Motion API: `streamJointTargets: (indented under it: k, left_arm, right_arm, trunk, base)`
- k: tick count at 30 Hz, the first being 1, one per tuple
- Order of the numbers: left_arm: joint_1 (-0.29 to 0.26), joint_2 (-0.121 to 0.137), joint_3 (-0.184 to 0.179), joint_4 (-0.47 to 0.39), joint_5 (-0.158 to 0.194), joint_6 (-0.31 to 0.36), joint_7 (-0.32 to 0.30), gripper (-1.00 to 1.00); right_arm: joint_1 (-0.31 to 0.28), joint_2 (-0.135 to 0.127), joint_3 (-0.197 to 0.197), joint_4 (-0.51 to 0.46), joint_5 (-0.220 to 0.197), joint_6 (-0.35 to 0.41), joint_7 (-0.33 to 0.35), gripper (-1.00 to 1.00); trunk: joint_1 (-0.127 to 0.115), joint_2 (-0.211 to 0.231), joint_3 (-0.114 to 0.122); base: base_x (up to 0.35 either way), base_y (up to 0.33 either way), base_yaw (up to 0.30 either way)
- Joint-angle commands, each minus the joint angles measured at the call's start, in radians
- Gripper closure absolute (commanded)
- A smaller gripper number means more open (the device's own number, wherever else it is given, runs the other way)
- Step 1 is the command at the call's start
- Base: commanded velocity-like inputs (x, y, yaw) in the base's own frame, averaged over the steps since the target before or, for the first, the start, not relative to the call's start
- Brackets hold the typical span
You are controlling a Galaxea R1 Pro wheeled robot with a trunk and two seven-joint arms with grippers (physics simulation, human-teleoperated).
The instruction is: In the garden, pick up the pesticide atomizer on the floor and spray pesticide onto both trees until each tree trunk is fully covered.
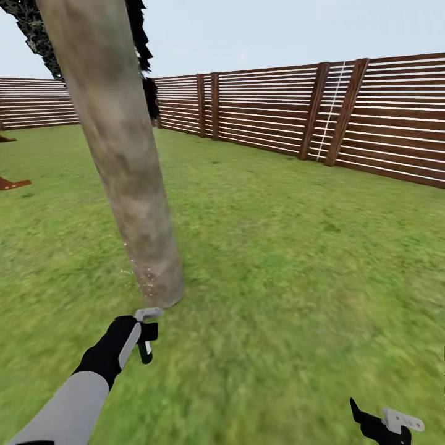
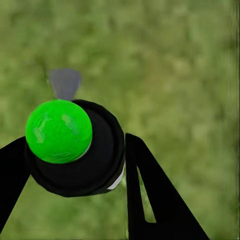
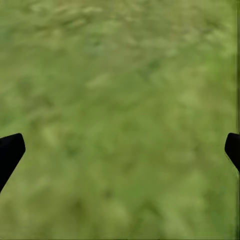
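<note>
At the foot of the tree trunk [image 1: 117, 154], the left gripper [image 1: 147, 330] hangs just short of the base, low over the grass floor [image 1: 296, 259]. It is clamped on the pesticide atomizer [image 2: 80, 150]: in the left wrist view the black cylinder sits between the two black fingers [image 2: 150, 195], a bright green cap [image 2: 59, 131] facing the camera and a sliver of white label at its lower edge. In the head view the bottle is too small to separate from the gripper.

Pesticide [image 1: 139, 272]: a scatter of fine white specks on the lowest part of the trunk and just beside it. Higher up, the mottled beige-grey bark looks bare as far as the dark leaf mass [image 1: 142, 37]. Judgement: coverage of this trunk barely begun.

Right gripper [image 1: 386, 426] is well apart from the trunk, over bare grass, fingers spread wide with nothing between them. A brown slatted fence [image 1: 278, 111] runs behind the trunk.

Risks from here:
- Spray may stay confined to the base, because the gripper is held low; the upper trunk would remain uncovered.
- The nozzle heading cannot be read, so mist may pass beside the trunk.
- The gripper is close to the bark; a forward nudge could knock the atomizer askew.
</note>
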Motion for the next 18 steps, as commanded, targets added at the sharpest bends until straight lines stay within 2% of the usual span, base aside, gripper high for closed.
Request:
streamJointTargets:
  k: [1,5,12,16,17,18]
  left_arm:
    - [0.0,0.0,0.0,0.0,-0.001,0.0,0.0,1.0]
    - [0.0,-0.001,0.003,0.0,-0.001,0.0,0.0,1.0]
    - [0.0,-0.002,0.002,-0.002,-0.005,0.0,0.001,1.0]
    - [-0.009,-0.007,-0.012,-0.019,-0.009,0.002,0.002,1.0]
    - [-0.013,-0.013,-0.013,-0.02,-0.009,0.005,0.002,1.0]
    - [-0.036,-0.041,-0.019,-0.021,-0.009,0.015,0.002,1.0]
  right_arm:
    - [0.0,0.0,0.0,0.0,0.0,0.0,0.0,-1.0]
    - [0.0,0.0,0.0,0.0,0.0,0.0,0.0,-1.0]
    - [0.0,0.0,0.0,0.0,0.0,0.0,0.0,-1.0]
    - [0.0,0.0,0.0,0.0,0.0,0.0,0.0,-1.0]
    - [0.0,0.0,0.0,0.0,0.0,0.0,0.0,-1.0]
    - [0.0,0.0,0.0,0.0,0.0,0.0,0.0,-1.0]
  trunk:
    - [0.0,0.0,0.0]
    - [0.0,0.0,0.0]
    - [0.0,0.0,0.0]
    - [0.0,0.0,0.0]
    - [0.0,0.0,0.0]
    - [0.0,0.0,0.0]
  base:
    - [0.067,-0.262,0.089]
    - [-0.054,-0.263,0.248]
    - [-0.241,-0.203,0.276]
    - [-0.106,-0.074,0.221]
    - [-0.011,-0.007,0.048]
    - [-0.002,-0.002,0.01]
